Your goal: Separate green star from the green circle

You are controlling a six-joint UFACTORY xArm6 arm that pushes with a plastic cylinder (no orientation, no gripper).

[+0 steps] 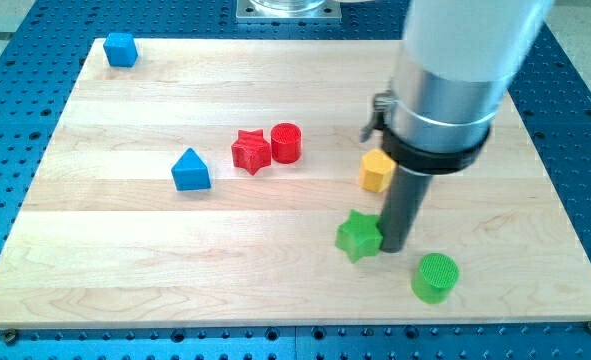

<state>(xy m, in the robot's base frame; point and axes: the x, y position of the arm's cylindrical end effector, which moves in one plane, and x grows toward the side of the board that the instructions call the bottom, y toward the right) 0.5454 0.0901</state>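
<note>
A blue cube (121, 49) sits at the table's (125, 260) top left corner. A blue triangle block (190, 171) is left of center. Red star (251, 151) & red round block (286, 142) touch. Yellow block (376, 171) is farther to the view's right.

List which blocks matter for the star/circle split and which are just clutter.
In the job:
green star
green circle
my tip, touching the star's right side, between star and circle

Lying about:
yellow block
red star
red cylinder
blue triangular block
blue block at the view's top left
</note>
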